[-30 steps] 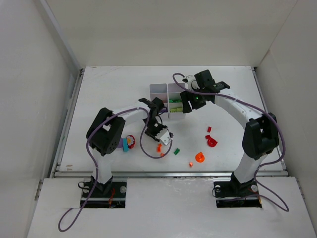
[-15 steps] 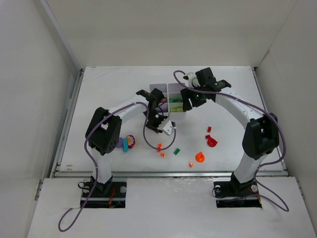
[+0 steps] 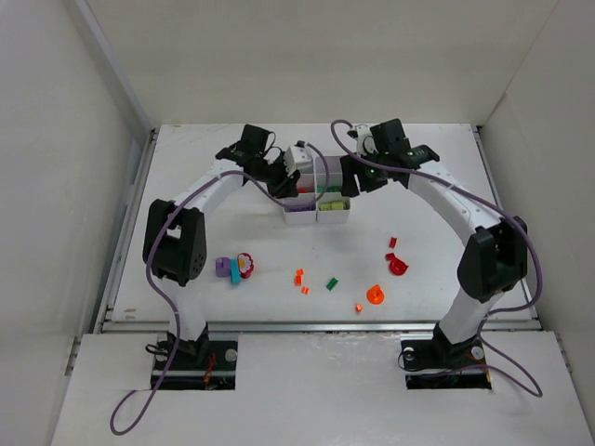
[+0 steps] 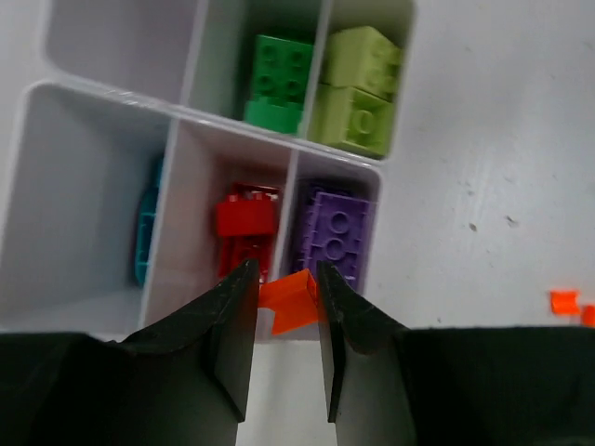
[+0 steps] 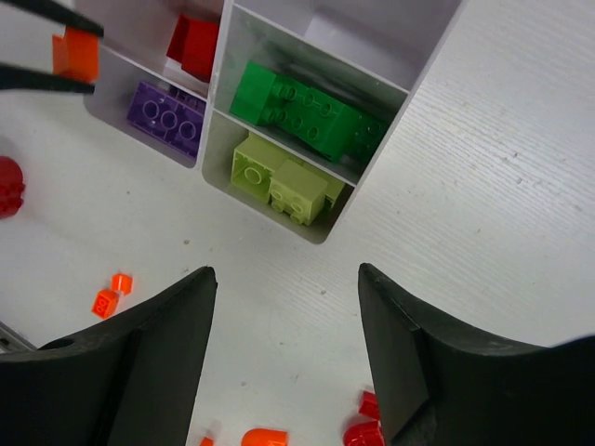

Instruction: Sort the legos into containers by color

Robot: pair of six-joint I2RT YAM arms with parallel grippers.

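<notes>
Now my left gripper (image 4: pixel 284 299) pinches an orange brick (image 4: pixel 291 301) above the tray (image 4: pixel 232 130), over its red-purple wall; the empty compartment (image 4: pixel 121 37) lies diagonally beyond (right gripper (image 5: pixel 284 279) gapes, holding nothing).

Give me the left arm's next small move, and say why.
Probably shift the left gripper, shut on the orange brick, toward the empty compartment before opening: it hangs over the wall between red bricks and purple bricks.

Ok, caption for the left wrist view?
Left gripper holding an orange lego above the tray, near its red lego and purple lego.
</notes>
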